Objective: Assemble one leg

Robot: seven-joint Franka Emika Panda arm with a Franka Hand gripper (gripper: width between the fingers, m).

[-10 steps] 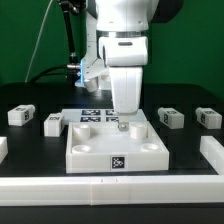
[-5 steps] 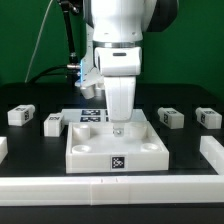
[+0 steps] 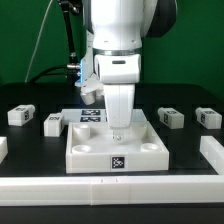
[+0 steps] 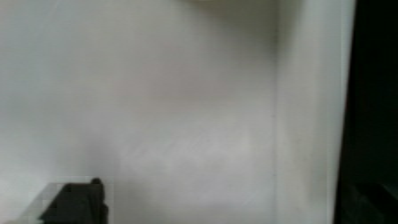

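Note:
Four legs lie loose on the black table in the exterior view: two at its left [image 3: 22, 115] [image 3: 53, 122] and two at its right [image 3: 169, 117] [image 3: 209, 116]. Each is a small white block with a marker tag. My gripper [image 3: 117, 129] points straight down over the far middle part of the large white square panel [image 3: 90, 152], one tip inside the panel and the other outside beyond its far wall. It holds nothing. In the wrist view the white panel surface [image 4: 178, 110] fills the picture. One dark fingertip [image 4: 75, 200] shows far off to one side, so the jaws stand apart.
The marker board [image 3: 90, 116] lies just behind the panel. White bars stand at the table's left edge [image 3: 3, 148] and right edge [image 3: 212, 150]. A dark strip [image 4: 377, 120] runs along one side of the wrist view.
The arm has shifted a little toward the exterior view's left and slightly down over the panel. The four legs have not moved.

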